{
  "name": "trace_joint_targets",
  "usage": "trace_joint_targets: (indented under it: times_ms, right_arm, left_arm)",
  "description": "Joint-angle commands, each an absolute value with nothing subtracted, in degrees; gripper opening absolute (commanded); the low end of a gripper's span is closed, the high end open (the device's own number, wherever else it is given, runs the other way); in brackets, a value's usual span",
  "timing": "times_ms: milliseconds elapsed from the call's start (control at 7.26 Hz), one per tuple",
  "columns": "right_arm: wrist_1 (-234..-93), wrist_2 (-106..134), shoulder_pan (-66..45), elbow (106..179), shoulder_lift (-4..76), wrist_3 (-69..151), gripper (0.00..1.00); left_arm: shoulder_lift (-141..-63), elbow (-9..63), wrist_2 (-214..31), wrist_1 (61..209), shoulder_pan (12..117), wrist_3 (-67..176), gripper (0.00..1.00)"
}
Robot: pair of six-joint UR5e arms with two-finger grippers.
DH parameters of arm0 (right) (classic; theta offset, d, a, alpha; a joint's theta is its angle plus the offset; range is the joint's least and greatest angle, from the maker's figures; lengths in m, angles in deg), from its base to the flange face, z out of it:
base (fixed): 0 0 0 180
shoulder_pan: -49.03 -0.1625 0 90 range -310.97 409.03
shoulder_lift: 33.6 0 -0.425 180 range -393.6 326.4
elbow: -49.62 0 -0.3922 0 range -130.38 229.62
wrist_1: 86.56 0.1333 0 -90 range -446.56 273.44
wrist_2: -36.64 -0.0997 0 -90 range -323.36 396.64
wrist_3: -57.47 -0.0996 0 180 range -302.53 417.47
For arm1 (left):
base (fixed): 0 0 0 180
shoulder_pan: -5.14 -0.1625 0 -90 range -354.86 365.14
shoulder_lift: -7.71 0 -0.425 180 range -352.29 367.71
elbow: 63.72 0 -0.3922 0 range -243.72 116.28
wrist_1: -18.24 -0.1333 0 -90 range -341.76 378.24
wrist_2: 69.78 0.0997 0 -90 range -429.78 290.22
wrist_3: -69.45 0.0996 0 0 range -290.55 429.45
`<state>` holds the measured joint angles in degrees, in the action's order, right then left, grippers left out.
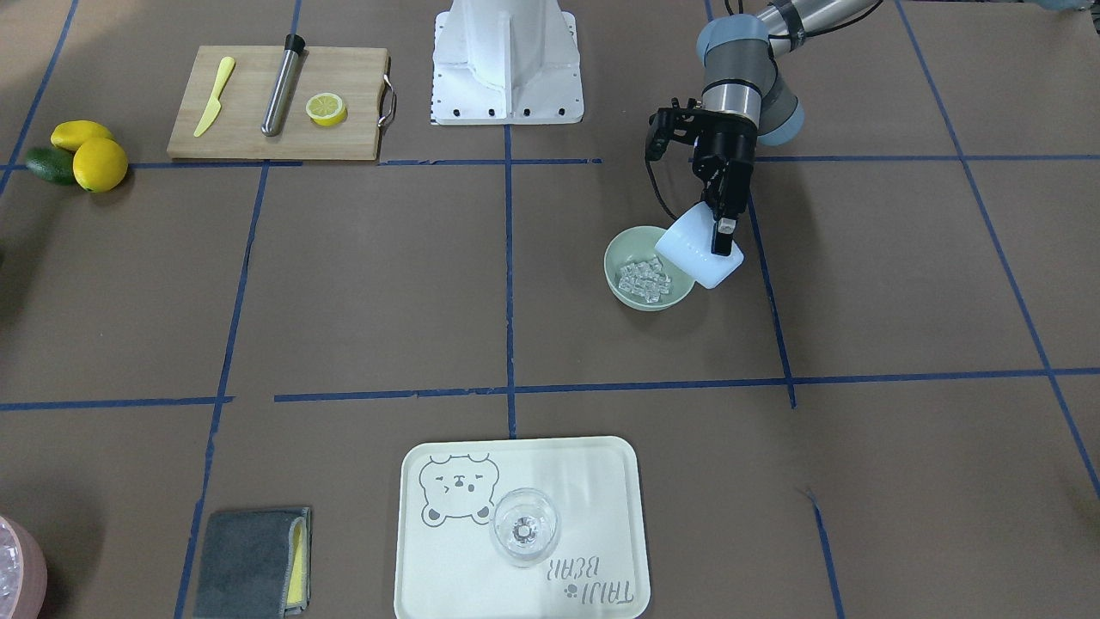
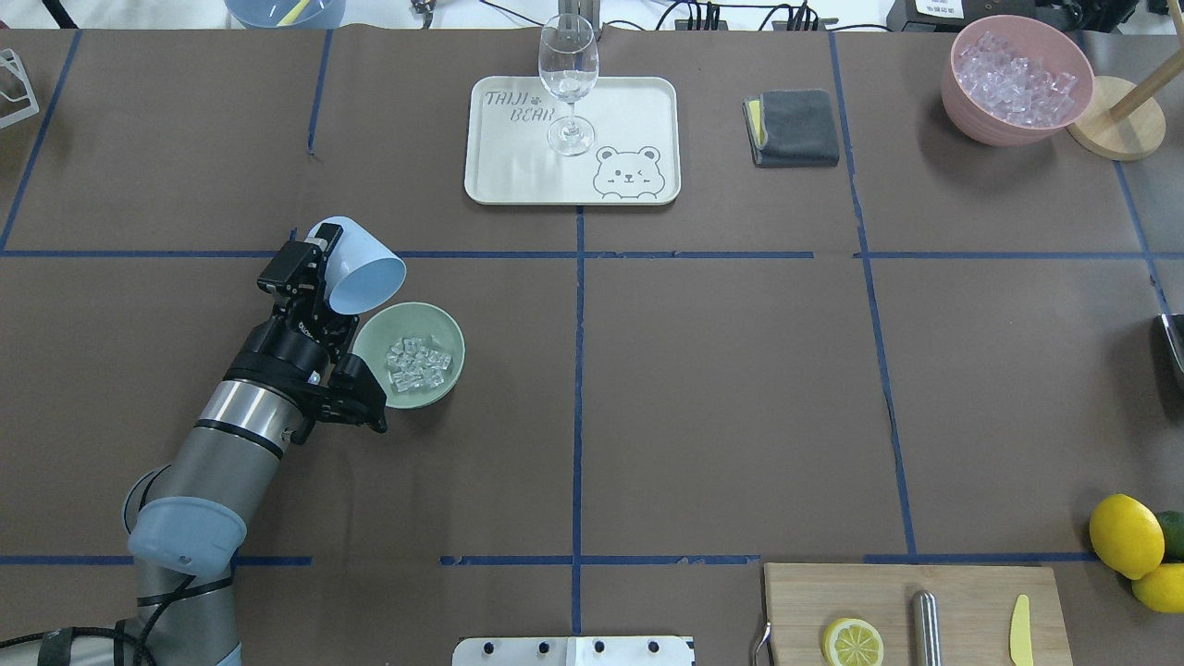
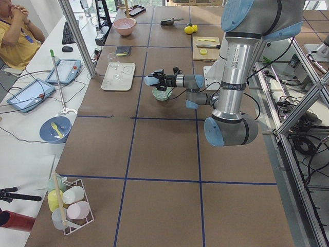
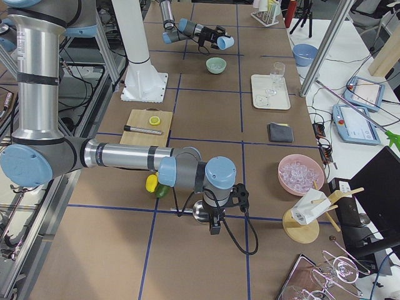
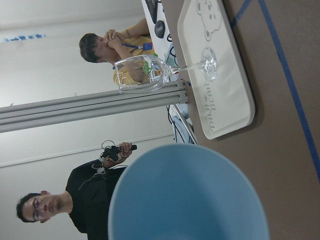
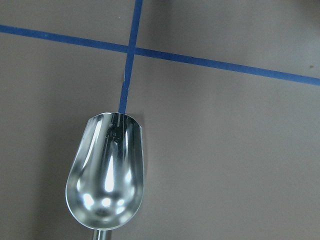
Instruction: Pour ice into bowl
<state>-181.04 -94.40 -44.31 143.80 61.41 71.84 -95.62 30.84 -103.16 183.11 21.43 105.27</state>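
Overhead exterior view shows the left claw (image 2: 319,266) closed around the tipped blue cup (image 2: 370,270) just above the bowl (image 2: 442,326) of ice (image 2: 418,361); swinging back low could knock the bowl over.

The round matte bowl (image 2: 453,344) is plain pale mint green, the ice cubes (image 2: 418,363) in it are clear and glassy, and the plastic cup (image 2: 365,268) is plain light blue. The paper table cover (image 2: 721,388) is brown, gridded with dark blue tape lines (image 2: 578,462). The far rectangular tray (image 2: 504,174) is cream with a grey bear print and grey lettering; the folded cloth (image 2: 800,129) to its right is grey with a yellow edge.
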Motion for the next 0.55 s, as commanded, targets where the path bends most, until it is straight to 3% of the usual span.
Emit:
trace_joint_targets:
  times_ms: [0, 413]
  right_arm:
    - [-181.0, -94.8, -44.3, 143.8, 61.3, 71.8, 1.0]
    - [-181.0, -94.9, -44.4, 143.9, 61.2, 71.9, 1.0]
  left_arm:
    - [-95.6, 30.9, -105.2, 183.6, 21.3, 75.9, 0.0]
    - [-96.3, 32.4, -104.9, 184.6, 20.4, 45.4, 0.0]
